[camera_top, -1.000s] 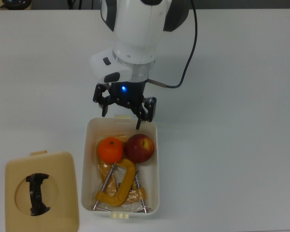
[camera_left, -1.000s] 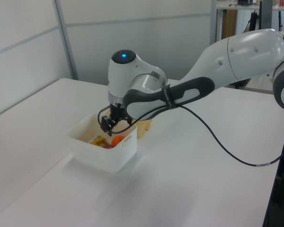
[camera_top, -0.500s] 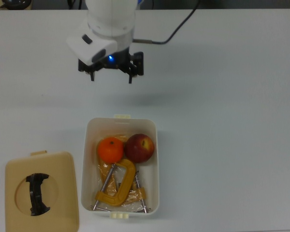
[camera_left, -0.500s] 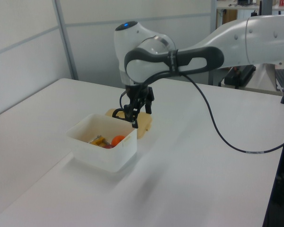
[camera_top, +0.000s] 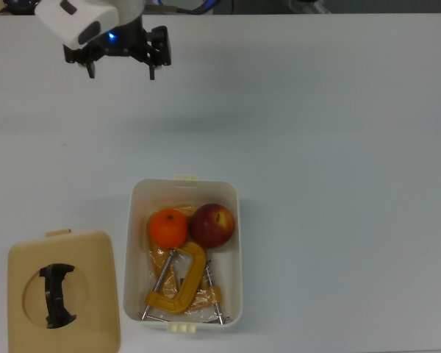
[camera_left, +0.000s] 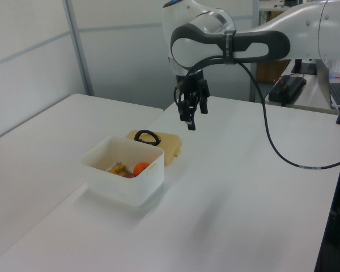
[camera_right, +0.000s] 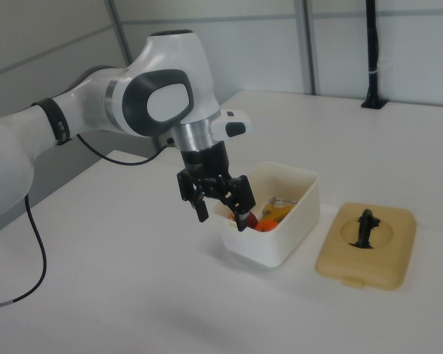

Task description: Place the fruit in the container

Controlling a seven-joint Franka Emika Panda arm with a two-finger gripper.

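The cream-white container [camera_top: 184, 184] stands near the top view's lower middle. Inside it, side by side at the far end, lie the fruit: a bright orange [camera_top: 167, 228] and a dark red apple [camera_top: 212, 224]. My gripper [camera_top: 122, 70] hovers high over the bare table near the top view's upper left, well away from the container, open with nothing between its fingers. In the left view the gripper [camera_left: 189, 117] hangs above and behind the container [camera_left: 122, 187], where the orange [camera_left: 140, 168] shows. In the right view the gripper [camera_right: 221, 214] is in front of the container [camera_right: 273, 240].
A yellow-orange C-clamp [camera_top: 178, 283] fills the container's near half below the fruit. A tan lid with a black handle [camera_top: 62, 290] lies flat at the top view's lower left, beside the container. A black cable trails from the arm.
My gripper rose from just above the container's far rim and travelled toward the top view's upper left, staying open. The fruit and clamp have not moved.
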